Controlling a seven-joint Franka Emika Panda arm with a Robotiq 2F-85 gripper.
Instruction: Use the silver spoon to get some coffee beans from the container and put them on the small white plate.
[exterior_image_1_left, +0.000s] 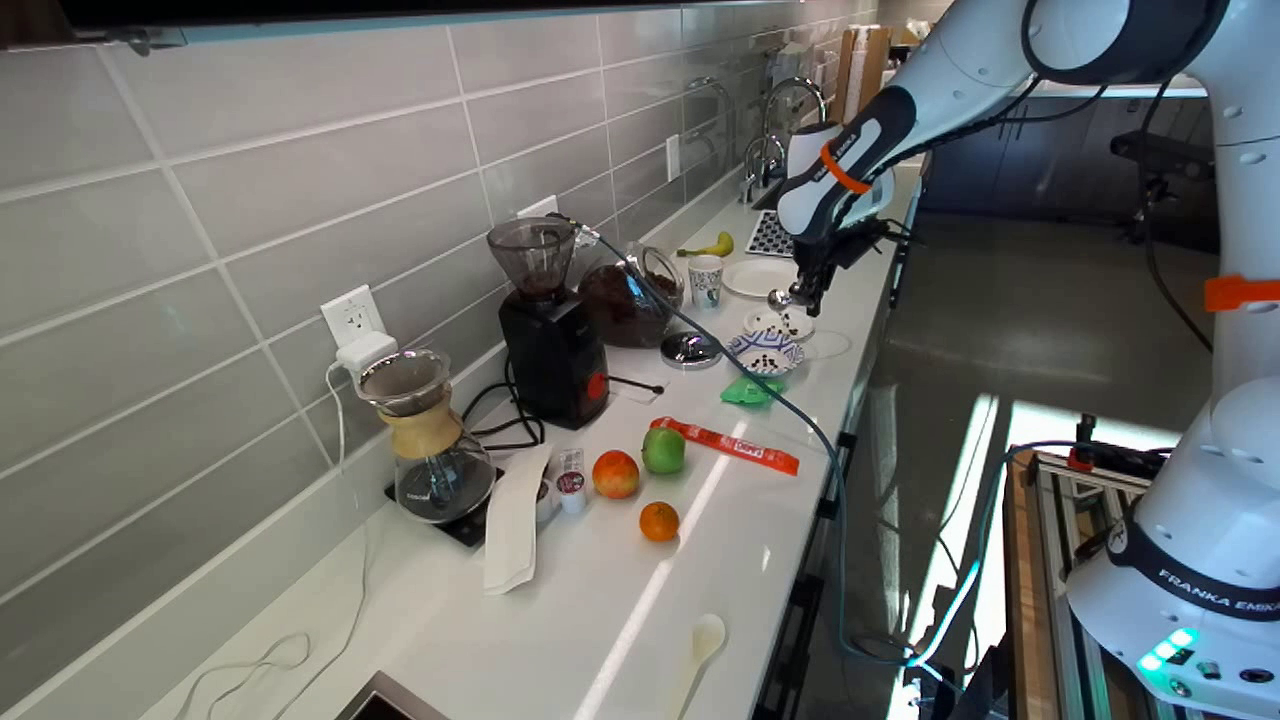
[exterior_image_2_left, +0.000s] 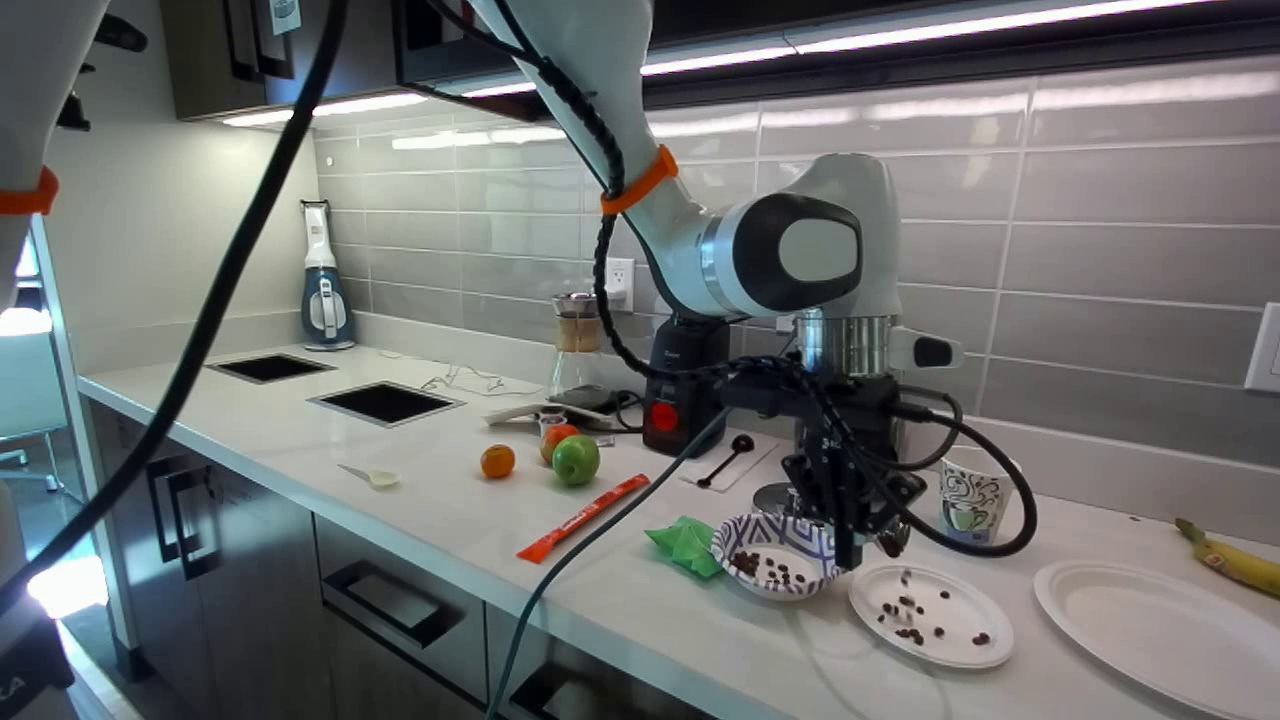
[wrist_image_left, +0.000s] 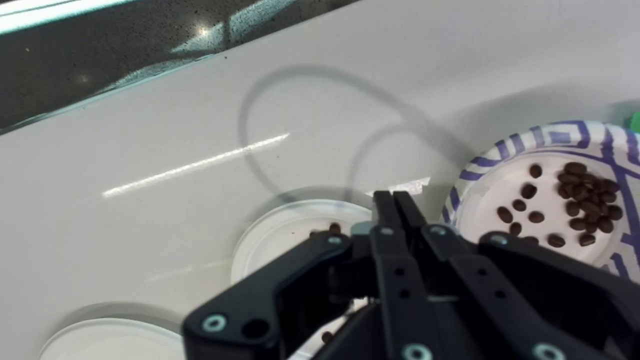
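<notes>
The silver spoon — clenched in the tool — hangs over the white counter along a tiled wall.

In an exterior view, from above, the counter recedes lengthwise, tiled wall at left. In an exterior view nearer the small white plate, the wall slants behind. The wrist view looks closely down; all three share plate and coffee beans.
</notes>
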